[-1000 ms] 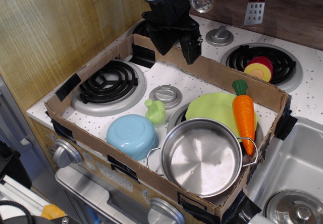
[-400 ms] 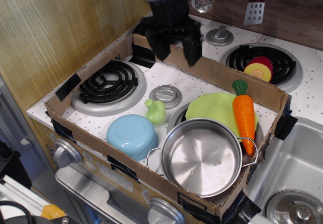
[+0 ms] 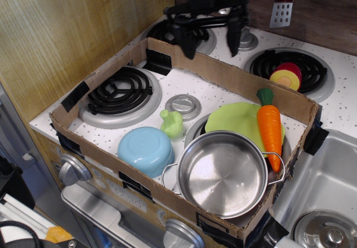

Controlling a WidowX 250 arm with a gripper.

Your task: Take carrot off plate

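Claw (image 3: 211, 40) is spreading wide and swinging right above the box's rear wall, nothing in it, as I am lining up; carrot (image 3: 270, 126) is lying untouched across the plate (image 3: 234, 119) rim.

The carrot (image 3: 270, 128) lies on the plate (image 3: 234, 119), behind the pot (image 3: 223, 175).

Single high front-left view, angled down across the toy stove (image 3: 184, 100), fairly near, gripper (image 3: 211, 38) top partly cropped
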